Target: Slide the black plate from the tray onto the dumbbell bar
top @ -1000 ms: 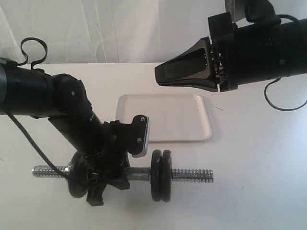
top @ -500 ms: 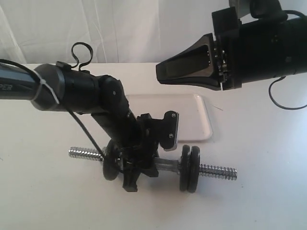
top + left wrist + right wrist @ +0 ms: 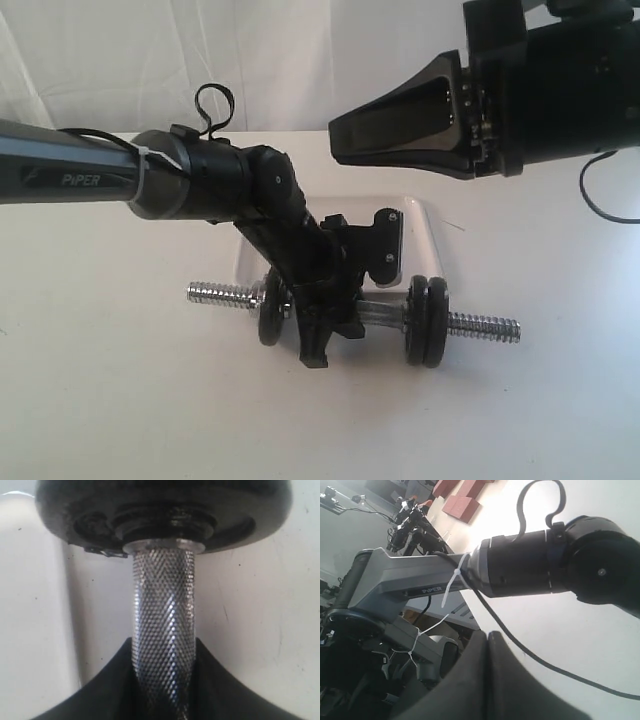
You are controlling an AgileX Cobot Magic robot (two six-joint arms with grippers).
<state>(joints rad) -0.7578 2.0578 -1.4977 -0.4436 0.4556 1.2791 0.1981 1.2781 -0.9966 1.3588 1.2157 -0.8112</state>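
The chrome dumbbell bar (image 3: 480,326) lies across the table in front of the white tray (image 3: 427,243). My left gripper (image 3: 330,322) is shut on the bar's knurled middle (image 3: 162,610). A pair of black plates (image 3: 425,320) sits on the bar to the right of that grip, and a third plate (image 3: 270,318) sits to its left. The left wrist view shows a plate (image 3: 165,505) close up at the end of the knurled section. My right gripper (image 3: 336,141) hovers high above the tray, shut and empty, its fingertips (image 3: 492,639) pressed together. The left arm hides most of the tray.
The left arm (image 3: 200,185) reaches in from the left, across the tray's near edge. White table surface (image 3: 150,400) lies in front of the bar and on both sides. A white cloth backdrop (image 3: 250,60) hangs behind the table.
My left gripper has carried the bar and its plates to the right and a little farther back. The right gripper has hardly moved.
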